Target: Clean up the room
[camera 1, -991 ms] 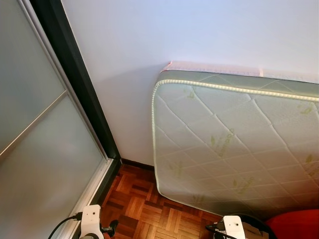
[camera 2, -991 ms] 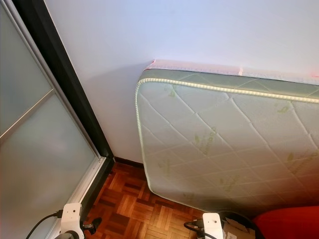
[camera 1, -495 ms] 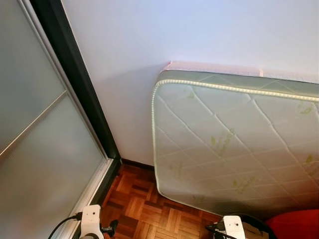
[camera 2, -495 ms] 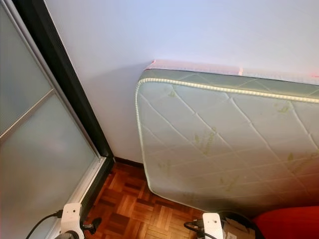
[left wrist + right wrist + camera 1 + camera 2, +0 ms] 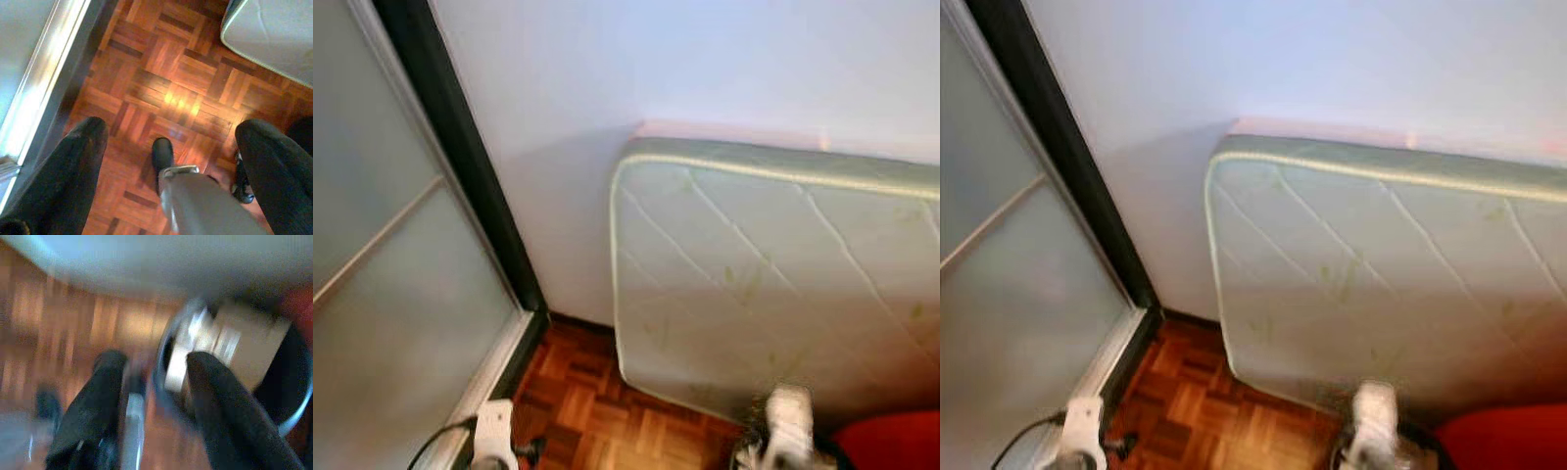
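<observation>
Moved since a second ago: right arm's white wrist block risen higher against the mattress [image 5: 773,294], head views gone blurry, so mid-motion; mattress, wall and frosted sliding door [image 5: 382,294] same as before.
Right gripper [image 5: 154,396]: fingers apart with nothing between them, hanging over a dark round bin [image 5: 288,396], close to its rim.
Bin contents: tan cardboard-looking piece plus some pale bits, too smeared to name.
Left gripper [image 5: 168,147]: spread wide, empty, pointed down at the parquet floor [image 5: 176,93], idle.
Step in hand (guess): heading for the bin or the rubbish in it.
Doing it well: let the blur settle first, line up over the rim, keep clear of the mattress edge and the red thing [image 5: 891,441] beside the bin.
Bin location: on the floor at the mattress's foot, right-hand side.
</observation>
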### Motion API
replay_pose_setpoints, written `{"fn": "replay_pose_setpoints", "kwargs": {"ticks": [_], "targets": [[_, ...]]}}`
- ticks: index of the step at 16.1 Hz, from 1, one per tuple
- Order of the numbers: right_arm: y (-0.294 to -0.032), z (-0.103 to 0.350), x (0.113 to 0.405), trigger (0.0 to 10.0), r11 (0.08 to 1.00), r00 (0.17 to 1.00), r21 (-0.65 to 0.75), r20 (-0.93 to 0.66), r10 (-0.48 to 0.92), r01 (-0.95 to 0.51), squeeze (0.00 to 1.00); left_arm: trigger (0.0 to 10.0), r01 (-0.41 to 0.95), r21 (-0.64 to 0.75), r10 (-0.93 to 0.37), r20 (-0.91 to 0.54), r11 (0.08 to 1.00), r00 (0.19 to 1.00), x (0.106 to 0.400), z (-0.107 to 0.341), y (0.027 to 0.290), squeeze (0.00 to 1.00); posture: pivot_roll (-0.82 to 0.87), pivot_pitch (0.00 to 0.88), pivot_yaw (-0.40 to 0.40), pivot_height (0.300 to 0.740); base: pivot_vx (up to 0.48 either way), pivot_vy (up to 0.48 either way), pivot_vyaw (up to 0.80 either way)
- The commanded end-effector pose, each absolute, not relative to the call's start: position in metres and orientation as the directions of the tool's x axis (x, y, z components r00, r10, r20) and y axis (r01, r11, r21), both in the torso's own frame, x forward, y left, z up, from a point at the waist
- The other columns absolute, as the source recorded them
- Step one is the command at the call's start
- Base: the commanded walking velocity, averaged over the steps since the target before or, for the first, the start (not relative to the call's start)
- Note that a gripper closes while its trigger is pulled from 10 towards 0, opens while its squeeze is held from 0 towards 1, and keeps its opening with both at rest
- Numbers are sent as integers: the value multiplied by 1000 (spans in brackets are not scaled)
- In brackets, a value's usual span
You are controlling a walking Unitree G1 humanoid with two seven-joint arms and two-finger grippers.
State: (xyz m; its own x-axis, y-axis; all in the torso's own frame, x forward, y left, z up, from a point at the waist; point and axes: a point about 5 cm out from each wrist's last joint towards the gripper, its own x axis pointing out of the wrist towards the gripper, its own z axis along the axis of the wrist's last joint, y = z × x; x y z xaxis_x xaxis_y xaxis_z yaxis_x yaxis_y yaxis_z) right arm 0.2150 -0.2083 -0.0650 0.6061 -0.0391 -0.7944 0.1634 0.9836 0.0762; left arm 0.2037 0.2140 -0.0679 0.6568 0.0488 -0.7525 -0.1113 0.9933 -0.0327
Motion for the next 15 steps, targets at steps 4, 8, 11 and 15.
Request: {"fn": "replay_pose_setpoints", "kwargs": {"ticks": [4, 8, 11, 15], "targets": [[-198, -75, 200, 10000, 976, 563, 121, -827, -1, 180, 0, 10000, -107, -16, 55, -778, 994, 626, 196, -72, 217, 0, 141, 11, -5, 740, 0, 0, 0], [-199, -74, 203, 10000, 970, 573, 145, -819, 6, 196, 0, 10000, -104, -7, 59, -781, 995, 622, 197, -72, 216, 0, 153, 17, -14, 740, 0, 0, 0], [-199, -73, 203, 10000, 965, 577, 151, -817, -2, 216, 0, 10000, -108, -8, 61, -781, 994, 622, 197, -72, 214, 0, 157, 20, -15, 740, 0, 0, 0], [-198, -74, 202, 10000, 966, 569, 157, -823, 11, 208, 0, 10000, -123, -4, 74, -783, 992, 618, 195, -73, 217, 0, 161, 26, -16, 740, 0, 0, -338]]}}
